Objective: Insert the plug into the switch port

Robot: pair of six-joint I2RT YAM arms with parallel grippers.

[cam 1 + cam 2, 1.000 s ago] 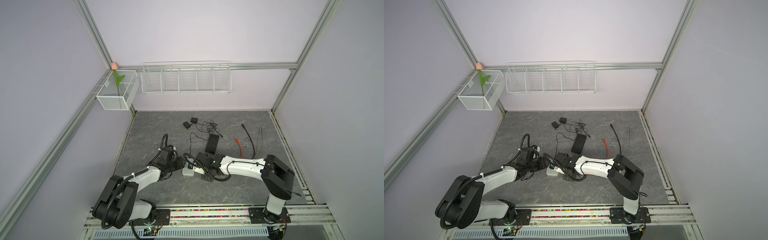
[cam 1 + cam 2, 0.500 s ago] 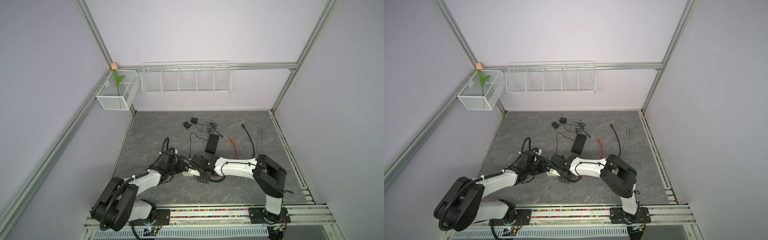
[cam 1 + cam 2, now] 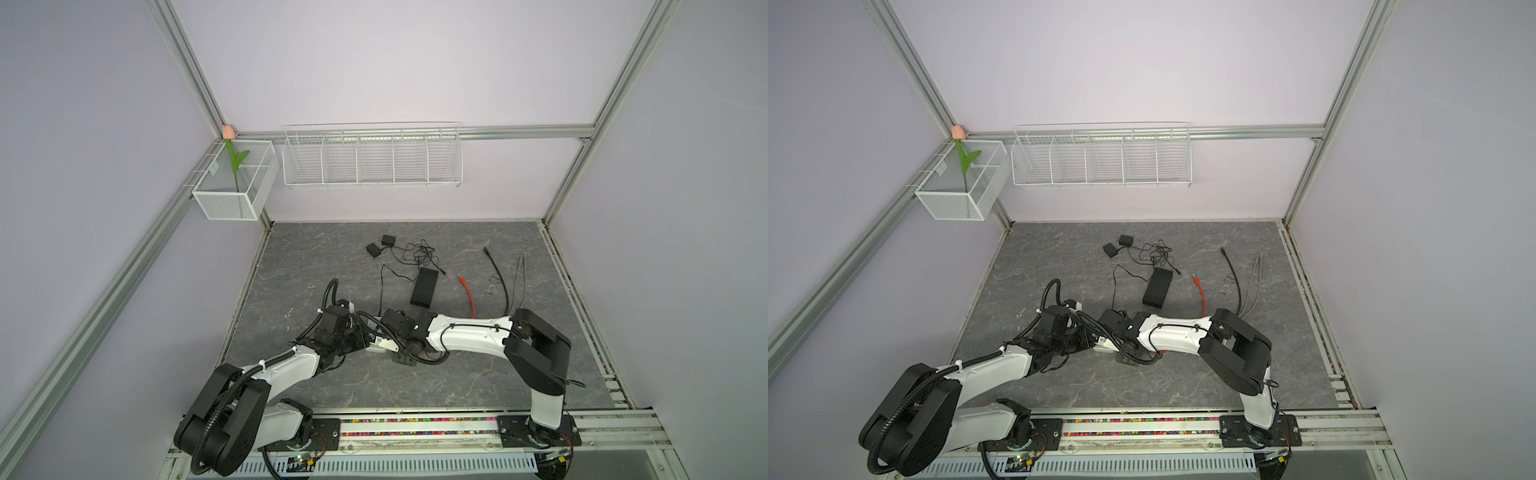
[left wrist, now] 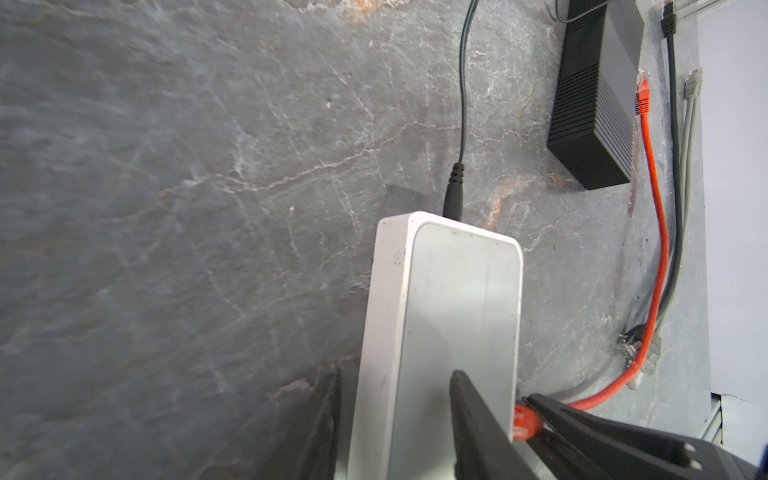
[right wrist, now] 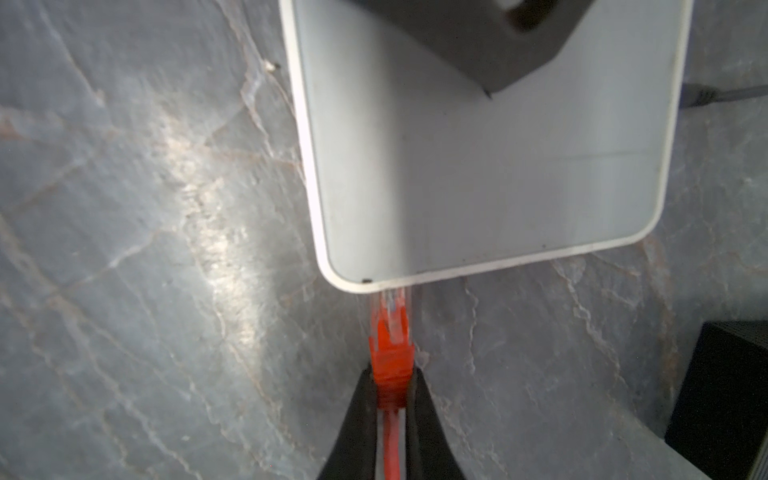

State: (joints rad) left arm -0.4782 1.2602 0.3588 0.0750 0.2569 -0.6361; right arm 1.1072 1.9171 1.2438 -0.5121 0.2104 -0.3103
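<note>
- The right hand [image 5: 391, 376] was clamped on the orange boot of the plug [image 5: 390, 332]. The plug's clear tip sat at the edge of the white switch [image 5: 478, 166], which lay flat on the table [image 4: 166, 208]. How far the tip had entered a port could not be told, because the port face was hidden under the switch's rim.
- With the port unseen, a small sideways or tilting error could jam the tip on the port's lip instead of letting it slide home.
- The grip was on the soft boot rather than the hard tip. Under a push, the plug could probably bend or rock in the fingers.
- The left hand [image 4: 395, 372] stood with its fingers apart, one beside the switch's side wall and one over its top face. Whether they really pinched it could not be told. If they did not, the push could slide or turn the switch across the smooth table.
- Any such slide could strain the black power lead [image 4: 454, 187] seated in the switch's far end.
- In both top views the two hands were very near each other, so a further advance risked contact between them.
- The orange cable [image 4: 658, 249] ran alongside the grey cables [image 4: 685, 166]. Drag there could pull the plug off line.
</note>
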